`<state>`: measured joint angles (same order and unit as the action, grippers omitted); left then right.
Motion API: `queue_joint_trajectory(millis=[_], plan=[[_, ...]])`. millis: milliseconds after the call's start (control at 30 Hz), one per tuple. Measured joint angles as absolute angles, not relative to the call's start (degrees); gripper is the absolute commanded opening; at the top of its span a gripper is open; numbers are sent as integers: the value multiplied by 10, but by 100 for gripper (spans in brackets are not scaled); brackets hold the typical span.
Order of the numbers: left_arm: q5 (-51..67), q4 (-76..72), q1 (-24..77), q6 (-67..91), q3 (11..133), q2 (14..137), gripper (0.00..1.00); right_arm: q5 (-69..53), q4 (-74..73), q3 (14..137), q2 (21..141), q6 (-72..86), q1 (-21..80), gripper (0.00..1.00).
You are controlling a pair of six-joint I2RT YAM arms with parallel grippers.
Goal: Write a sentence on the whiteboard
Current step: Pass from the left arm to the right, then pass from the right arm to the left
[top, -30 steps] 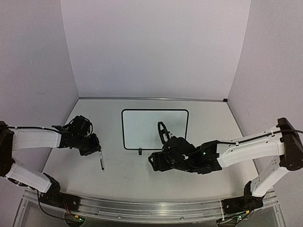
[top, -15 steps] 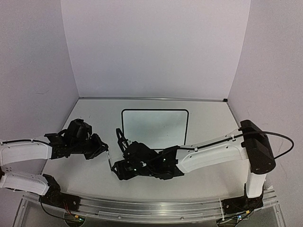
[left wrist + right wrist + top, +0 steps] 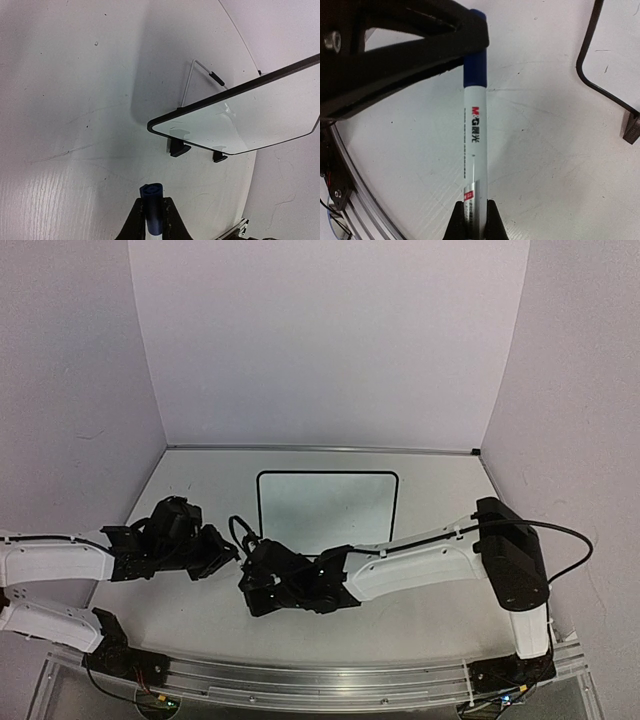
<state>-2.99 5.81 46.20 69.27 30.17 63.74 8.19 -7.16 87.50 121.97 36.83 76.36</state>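
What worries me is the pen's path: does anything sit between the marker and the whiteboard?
Nothing visible does. The marker, gripped at opposite ends by the left gripper and right gripper, has only bare table between it and the whiteboard.

Tally of the tabletop, by kind.
Whiteboard (image 3: 327, 512) x1, w/ 2 black feet (image 3: 178, 148) + 1 wire prop (image 3: 189, 82); marker (image 3: 476, 145) x1, w/ 1 blue cap (image 3: 475, 70); robot arms x2: left arm (image 3: 60, 560), right arm (image 3: 420, 562); grippers x2: left gripper (image 3: 153, 202), right gripper (image 3: 475, 205); table (image 3: 440, 500) x1.
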Motion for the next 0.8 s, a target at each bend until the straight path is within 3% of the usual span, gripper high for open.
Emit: queue_joint_trajectory(millis=[133,300,700,800], plan=[[-13,67,465,678,303,638,70,105,-63,855,1205,348,768,0],[29,110,467,640,318,625,90,131,-65,778,1146,300,772,0],[244,169,467,522,411,652,96,109,-68,663,987,144,773,0],[297,168,467,518,412,660,83,100,-74,655,967,112,776,0]])
